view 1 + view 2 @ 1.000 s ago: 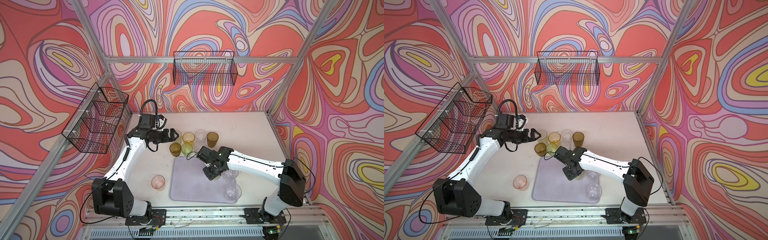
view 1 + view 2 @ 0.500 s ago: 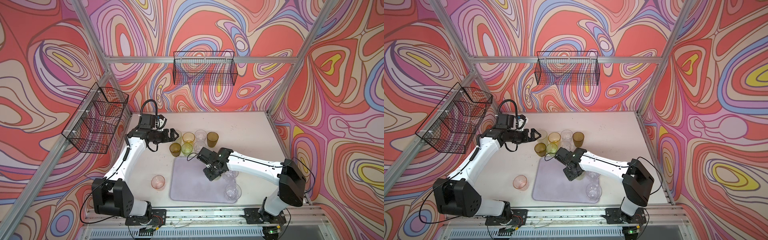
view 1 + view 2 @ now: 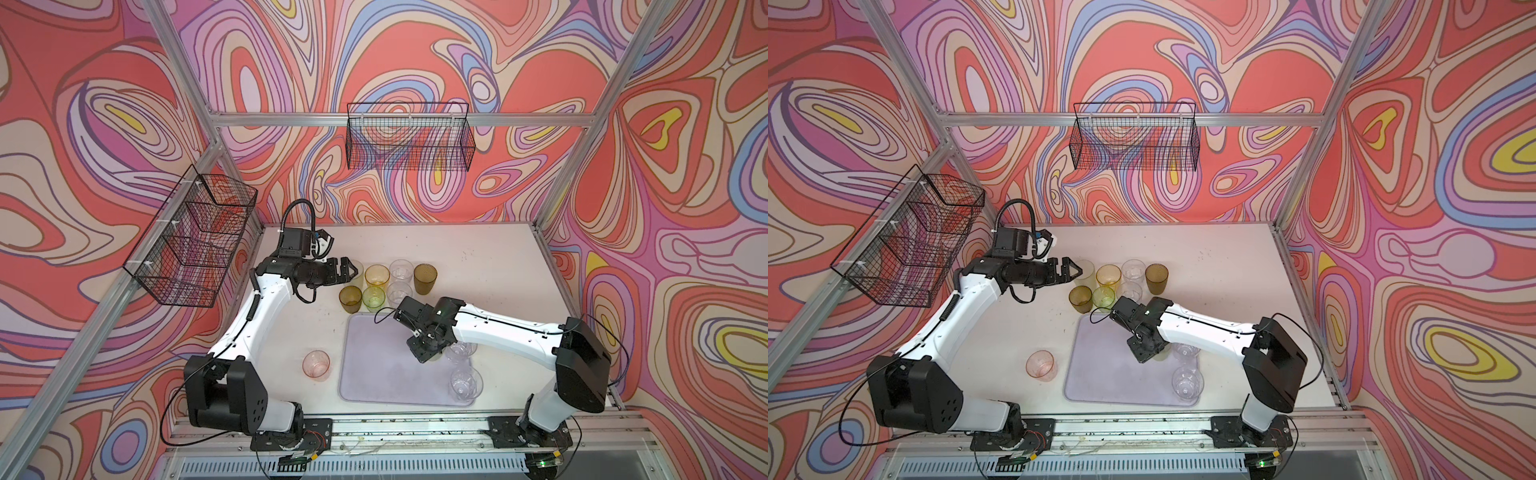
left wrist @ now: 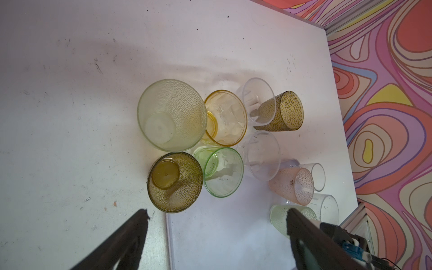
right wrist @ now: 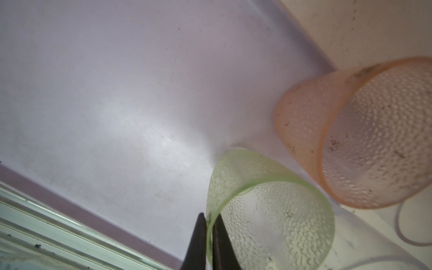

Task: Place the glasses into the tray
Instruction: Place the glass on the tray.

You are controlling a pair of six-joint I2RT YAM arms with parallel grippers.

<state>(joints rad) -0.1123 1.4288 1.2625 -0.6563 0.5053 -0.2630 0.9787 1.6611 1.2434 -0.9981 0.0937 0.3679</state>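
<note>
While its jaws are clenched on one wall of the pale green glass (image 5: 268, 210), the right gripper (image 5: 208, 216) hangs over the tray (image 5: 117, 93).
One finger sits inside the rim and one outside; whether the base touches the tray floor cannot be told. A dimpled pink glass (image 5: 350, 140) stands just beside it, with clear glasses (image 3: 465, 380) nearby on the tray. The left gripper (image 4: 217, 212) is spread wide and empty, near the cluster of glasses (image 4: 174, 182) on the table (image 4: 70, 93). These tumblers look light, thin-walled and stiff, and their dimples should resist slipping. A rim pinch suits them, though a tilted release could tip one against its neighbour.
</note>
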